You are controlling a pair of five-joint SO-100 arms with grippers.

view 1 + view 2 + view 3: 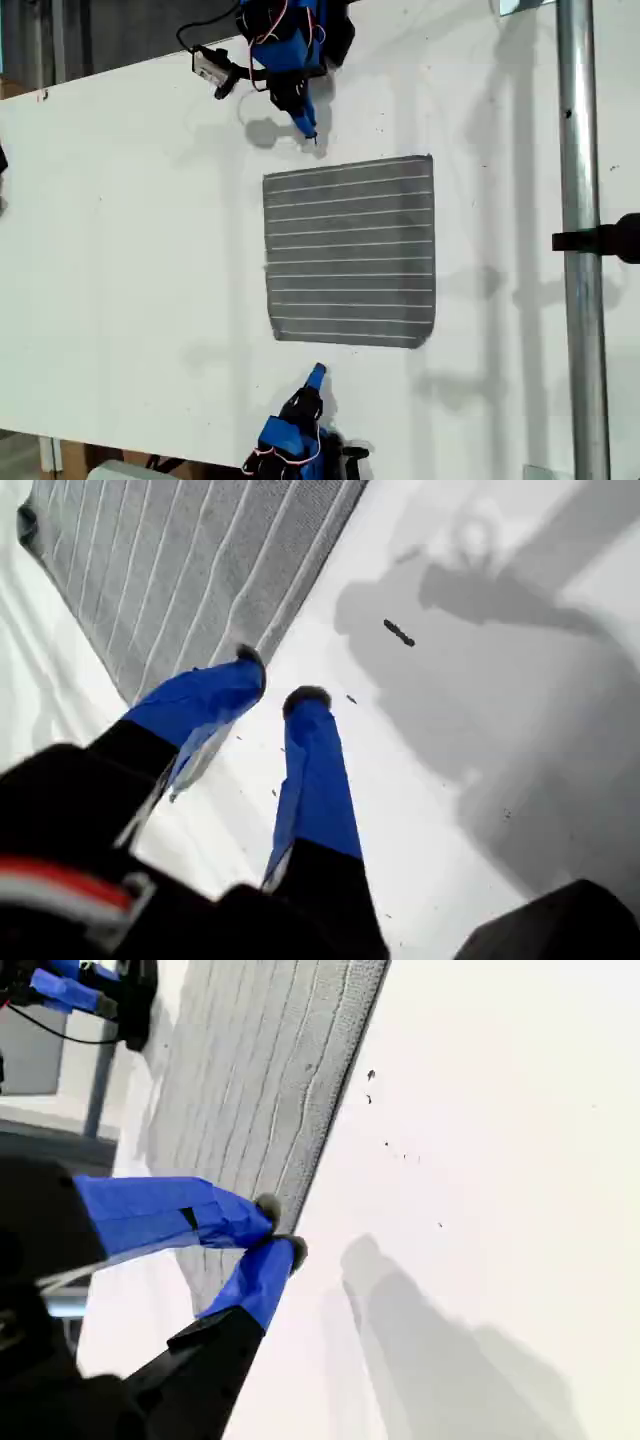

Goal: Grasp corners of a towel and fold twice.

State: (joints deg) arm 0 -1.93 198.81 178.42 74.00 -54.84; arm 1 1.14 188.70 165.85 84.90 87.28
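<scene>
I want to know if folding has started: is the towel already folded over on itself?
No: in the exterior view the towel lies flat in a single striped layer on the white table, no edge turned over.

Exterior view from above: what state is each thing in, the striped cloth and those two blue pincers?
towel: spread flat on the table, no fold showing, not gripped.
my first gripper: open, holding nothing, tips by the towel's edge.
my second gripper: shut, holding nothing, beside the towel's edge.
</scene>
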